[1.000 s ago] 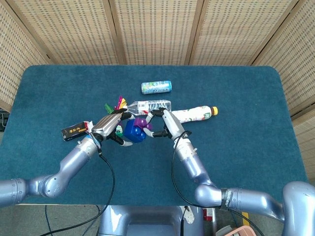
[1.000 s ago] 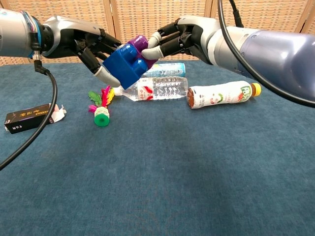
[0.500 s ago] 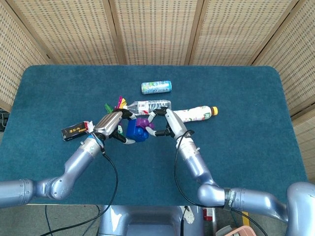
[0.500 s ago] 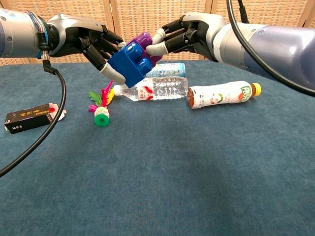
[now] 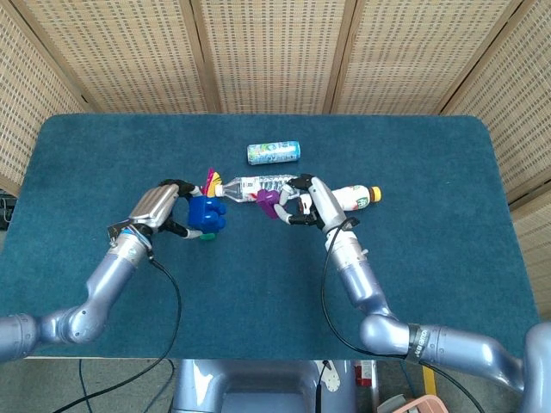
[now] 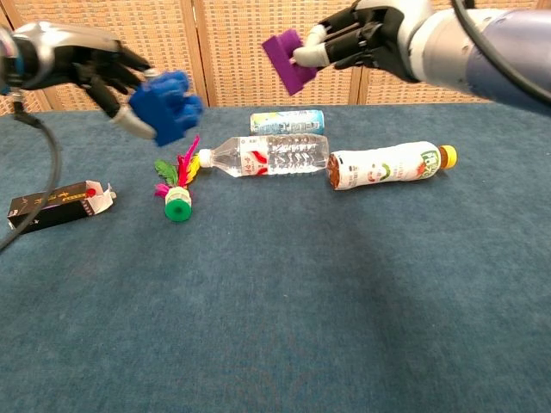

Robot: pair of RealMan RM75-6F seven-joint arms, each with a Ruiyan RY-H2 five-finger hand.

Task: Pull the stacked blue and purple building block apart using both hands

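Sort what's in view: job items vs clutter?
Job:
- blue block, held in left hand
- purple block, held in right hand; the two blocks are apart

Lying about:
- clear water bottle
- white drink bottle
- can
- feathered shuttlecock
- black carton

Blue block [image 6: 166,105] motion-blurred; black box [image 5: 115,229] mostly hidden behind left hand [image 5: 155,209] in head view.

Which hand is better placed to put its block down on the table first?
Probably the left hand. Its blue block hangs lower in the chest view, near the open cloth beside the shuttlecock. The right hand holds the purple block higher, above the bottles.
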